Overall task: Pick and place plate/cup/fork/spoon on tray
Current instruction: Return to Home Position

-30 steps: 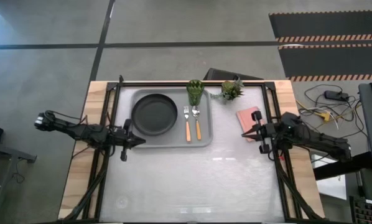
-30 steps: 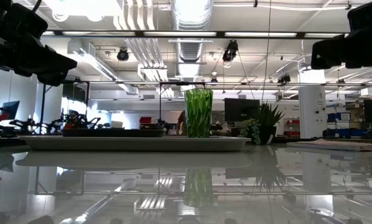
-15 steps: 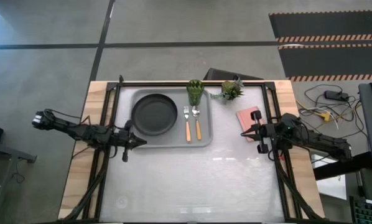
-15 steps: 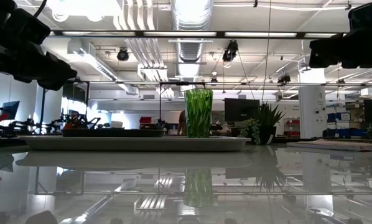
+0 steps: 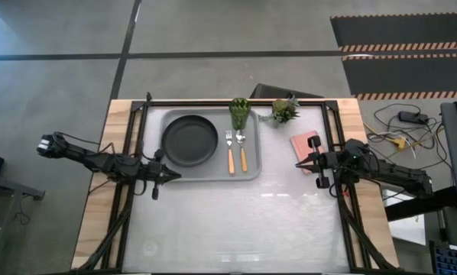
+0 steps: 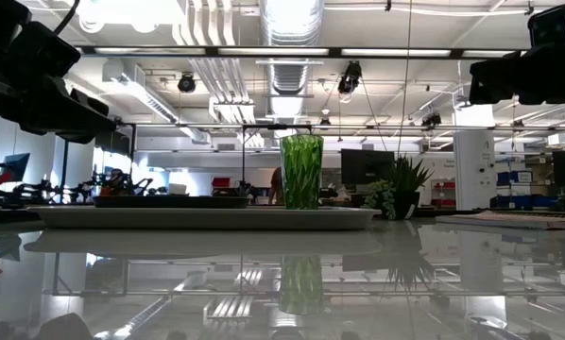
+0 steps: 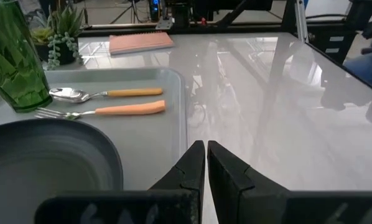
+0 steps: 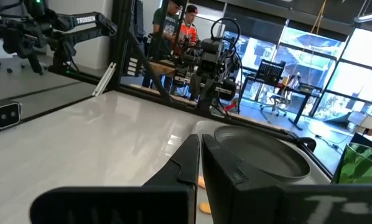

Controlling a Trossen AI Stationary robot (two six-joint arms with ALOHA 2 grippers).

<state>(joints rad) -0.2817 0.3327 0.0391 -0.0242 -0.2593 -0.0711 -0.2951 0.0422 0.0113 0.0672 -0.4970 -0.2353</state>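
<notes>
grey tray [image 5: 250, 169] sits near the far edge of the table [image 5: 236, 221], toward the far left corner, and everything from the list looks loaded already. black plate [image 5: 189, 140] fills the tray's left half, fork [image 5: 230, 152] and spoon [image 5: 242, 150] lie side by side to the right of it with the orange handles pointing at the near rim, and the green cup [image 5: 238, 113] stands at the tray's far right corner, just past the cutlery. from the left wrist cam you can see the cup really is on the tray floor, just beside the spoon bowl.

so as far as i can judge the task is basically done, nothing left out on the table that belongs on the tray. only a little potted plant [image 5: 283, 111] and a pink pad [image 5: 305, 143] over by the right edge, and neither is part of the job.

left gripper [image 5: 170, 175] hangs over the tray's near left corner, fingers pinched together with nothing between them. right gripper [image 5: 299, 164] is at the right edge next to the pink pad, same deal, fingers closed and empty. guessing what's left is just parking the arms.
</notes>
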